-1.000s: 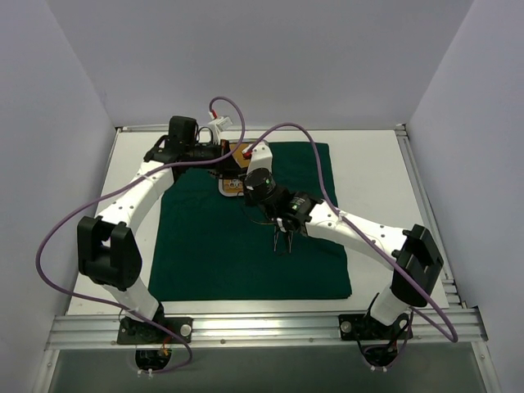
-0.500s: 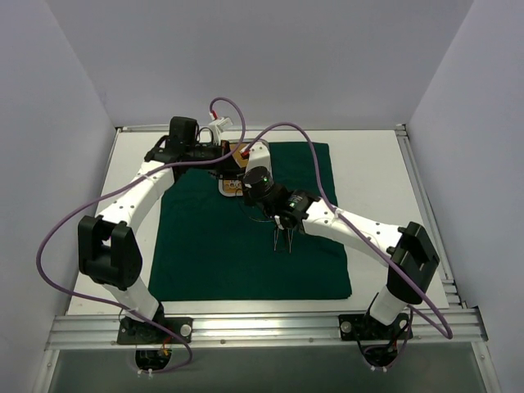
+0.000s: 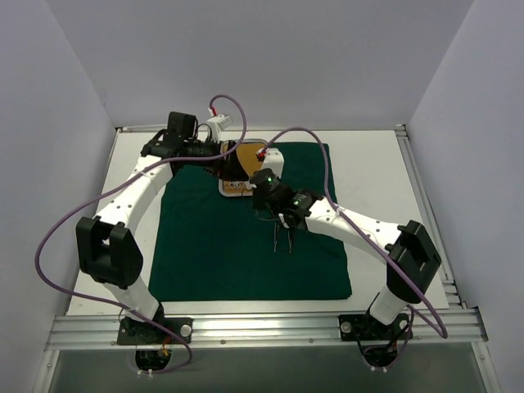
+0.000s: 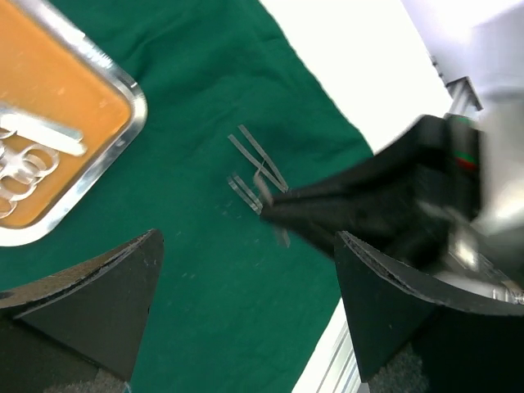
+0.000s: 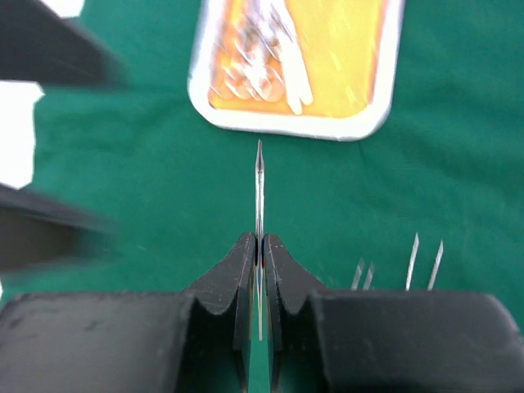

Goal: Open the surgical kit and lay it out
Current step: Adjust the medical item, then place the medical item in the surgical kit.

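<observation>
The dark green cloth [image 3: 213,246] lies spread flat on the table. At its far edge sits the steel tray [image 3: 232,188] with its orange floor [image 4: 49,106], holding ring-handled instruments [image 5: 262,74]. Two silver tweezers [image 3: 282,240] lie side by side on the cloth [image 4: 258,160]. My right gripper [image 5: 259,239] is shut on a thin silver tweezers [image 5: 259,188] that points at the tray [image 5: 360,129]; it hovers between the tray and the laid tweezers [image 3: 266,211]. My left gripper [image 4: 246,286] stands open and empty over the cloth beside the tray [image 3: 225,160].
Bare white table [image 3: 372,180] shows around the cloth, bounded by metal rails [image 3: 246,327] and grey walls. A purple cable [image 3: 319,172] loops over each arm. The two arms sit close together above the tray.
My left gripper has opened wide. My right gripper has moved lower, still pinching its tweezers.
</observation>
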`<state>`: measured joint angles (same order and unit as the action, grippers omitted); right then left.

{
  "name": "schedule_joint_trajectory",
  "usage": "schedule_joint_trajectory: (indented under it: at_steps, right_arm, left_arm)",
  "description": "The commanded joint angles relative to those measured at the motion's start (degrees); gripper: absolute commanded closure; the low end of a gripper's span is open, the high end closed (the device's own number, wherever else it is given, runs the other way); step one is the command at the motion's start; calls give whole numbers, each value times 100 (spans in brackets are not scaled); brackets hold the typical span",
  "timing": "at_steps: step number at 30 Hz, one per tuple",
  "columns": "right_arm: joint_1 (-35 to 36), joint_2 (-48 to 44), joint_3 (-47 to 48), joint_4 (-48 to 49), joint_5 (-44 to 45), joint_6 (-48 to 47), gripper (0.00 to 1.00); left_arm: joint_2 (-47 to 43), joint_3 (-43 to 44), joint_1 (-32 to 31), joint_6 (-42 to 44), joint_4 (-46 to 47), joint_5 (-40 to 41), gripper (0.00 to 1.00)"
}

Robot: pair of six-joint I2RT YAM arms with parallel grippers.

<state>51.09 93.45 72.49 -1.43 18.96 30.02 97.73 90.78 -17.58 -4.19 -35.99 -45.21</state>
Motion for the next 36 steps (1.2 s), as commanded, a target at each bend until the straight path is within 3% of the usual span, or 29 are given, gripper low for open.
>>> schedule_joint_trajectory:
  at_steps: [1, 10, 19, 36]
  right_arm:
    - [-82, -117, -445, -322, -129, 759, 100]
    - [-64, 437, -850, -569, -463, 1463, 100]
    - [-91, 1034, -692, -867, -542, 1498, 100]
    - [-231, 1246, -710, -903, -551, 1542, 98]
  left_arm:
    - [-35, 168, 185, 339, -374, 276, 6]
    - [-53, -34, 510, 392, -374, 188, 6]
    - [-26, -61, 519, 401, -365, 48, 6]
    - [18, -61, 519, 383, -365, -49, 6]
